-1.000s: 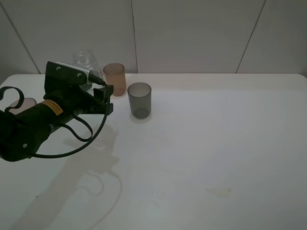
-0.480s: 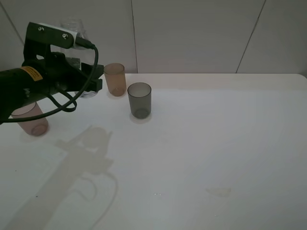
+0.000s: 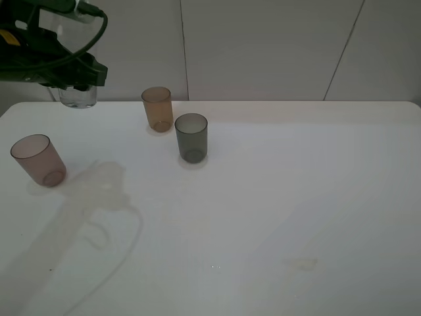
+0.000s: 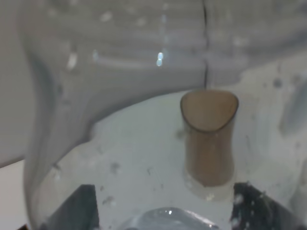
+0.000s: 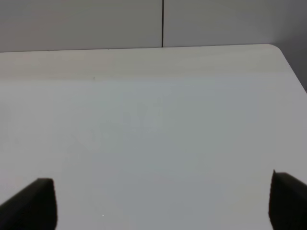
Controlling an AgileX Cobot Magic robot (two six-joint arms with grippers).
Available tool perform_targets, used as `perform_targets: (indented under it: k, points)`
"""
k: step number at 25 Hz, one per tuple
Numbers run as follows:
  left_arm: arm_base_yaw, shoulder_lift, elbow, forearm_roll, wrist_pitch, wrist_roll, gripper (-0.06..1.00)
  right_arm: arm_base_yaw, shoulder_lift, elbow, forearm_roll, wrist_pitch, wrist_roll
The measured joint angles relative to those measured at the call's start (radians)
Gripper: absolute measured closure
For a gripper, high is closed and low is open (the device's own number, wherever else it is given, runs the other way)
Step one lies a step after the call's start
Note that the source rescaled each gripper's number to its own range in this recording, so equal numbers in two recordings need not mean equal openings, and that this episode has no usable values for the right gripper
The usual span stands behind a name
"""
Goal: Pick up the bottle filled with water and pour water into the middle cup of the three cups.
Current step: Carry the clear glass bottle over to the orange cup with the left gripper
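The left fingers are clamping the bottle, holding it high and well apart from the middle cup; the right fingers are hanging apart, empty, over the surface. I'm guessing that smooth clear plastic risks slipping, or water sloshing out of the wide capless neck, missing the narrow translucent amber tumbler

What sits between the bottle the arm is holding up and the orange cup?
Nothing. In the exterior high view only bare white table separates the bottle from the middle cup; the grey cup stands beyond it.
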Motion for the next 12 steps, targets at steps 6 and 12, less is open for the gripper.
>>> perform_targets:
  k: [6, 12]
  points:
    - [0.065, 0.0, -0.073, 0.079, 0.106, 0.005, 0.93, 0.0, 0.0, 0.0, 0.0, 0.0, 0.0]
    - [0.073, 0.005, -0.085, 0.15, 0.143, 0.016, 0.93, 0.0, 0.0, 0.0, 0.0, 0.0, 0.0]
